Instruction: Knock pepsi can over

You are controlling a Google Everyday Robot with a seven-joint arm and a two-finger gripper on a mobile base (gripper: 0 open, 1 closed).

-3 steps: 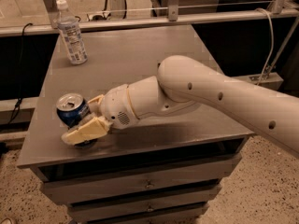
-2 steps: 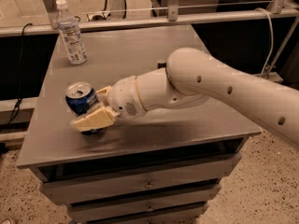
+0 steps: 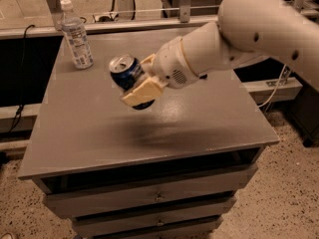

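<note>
Your pincer was clamped on the pepsi can, one tan finger pressed across the can's lower side and the other showing just behind its upper edge. The can was tilted, with its silver top and pull-tab turned up and to the left. It sat over the middle-left part of the table, and it looked lifted off the surface, with a soft dark shadow lying on the table below it. Your white arm reached in from the upper right, bending down to the can. The clear water bottle stood upright near the table's back-left corner, apart from the can and the pincer. Under the table top ran a stack of drawers.
</note>
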